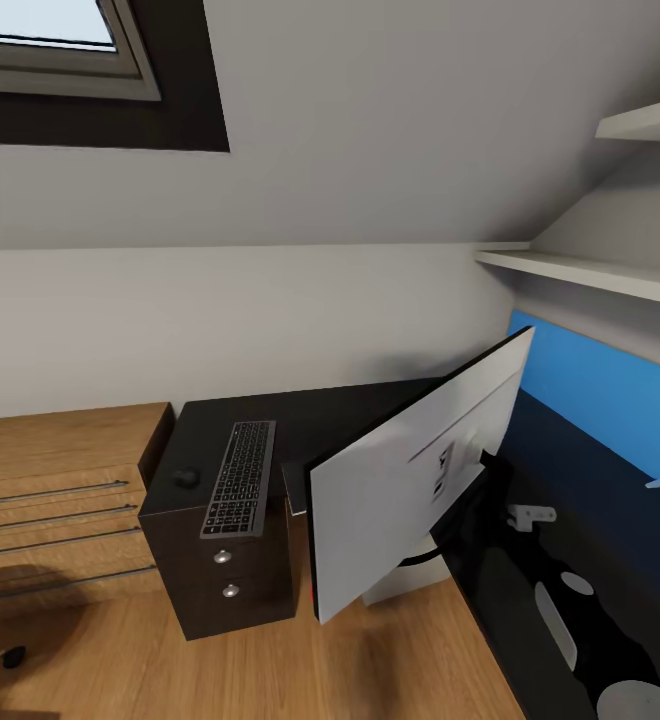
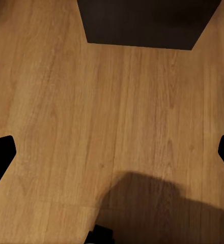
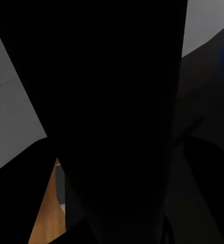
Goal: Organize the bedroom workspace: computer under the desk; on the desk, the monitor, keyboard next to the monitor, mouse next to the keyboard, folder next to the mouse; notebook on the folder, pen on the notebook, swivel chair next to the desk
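Observation:
The monitor shows its white back and hangs tilted at the near end of the black-topped desk. Its lower corner hangs over the floor. My right arm reaches along the desk top toward the monitor's black stem; the gripper's fingers are hidden behind it. A black surface sits close in the right wrist view. The keyboard and the mouse lie on a dark drawer cabinet. My left gripper is open over bare wood floor. A castor of the swivel chair shows at the lower left.
A low light-wood cabinet stands left of the dark cabinet. A light grey box stands on the floor under the monitor. White shelves and the desk's blue back panel line the right wall. A skylight is above.

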You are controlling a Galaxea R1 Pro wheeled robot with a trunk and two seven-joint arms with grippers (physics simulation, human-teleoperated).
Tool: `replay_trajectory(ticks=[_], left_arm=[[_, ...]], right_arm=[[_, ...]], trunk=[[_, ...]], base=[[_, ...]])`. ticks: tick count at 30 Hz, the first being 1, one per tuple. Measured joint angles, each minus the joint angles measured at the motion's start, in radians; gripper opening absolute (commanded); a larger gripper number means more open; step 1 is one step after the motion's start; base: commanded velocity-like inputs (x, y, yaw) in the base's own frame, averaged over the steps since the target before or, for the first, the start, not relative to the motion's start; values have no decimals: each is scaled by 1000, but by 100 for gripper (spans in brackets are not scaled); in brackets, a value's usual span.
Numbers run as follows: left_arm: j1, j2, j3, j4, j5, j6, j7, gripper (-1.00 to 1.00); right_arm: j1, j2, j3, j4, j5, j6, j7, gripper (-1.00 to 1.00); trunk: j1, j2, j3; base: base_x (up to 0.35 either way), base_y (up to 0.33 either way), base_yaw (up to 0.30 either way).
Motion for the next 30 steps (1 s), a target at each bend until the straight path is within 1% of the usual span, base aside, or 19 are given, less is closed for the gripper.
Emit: replay_trajectory(ticks=[3,5,30], left_arm=[[0,0,0,0,0,0,0,100],[0,0,0,0,0,0,0,100],[0,0,0,-1,0,1,2,100]], right_arm=[[0,0,-1,0,0,0,-2,-100],[0,-1,-3,0,-2,1,-3,-100],[0,-1,-2,-18,3,0,-6,-100]], trunk=[[0,0,0],[0,0,0],[1,0,0]], base=[[-23,0,0],[-219,0,0],[-335,0,0]])
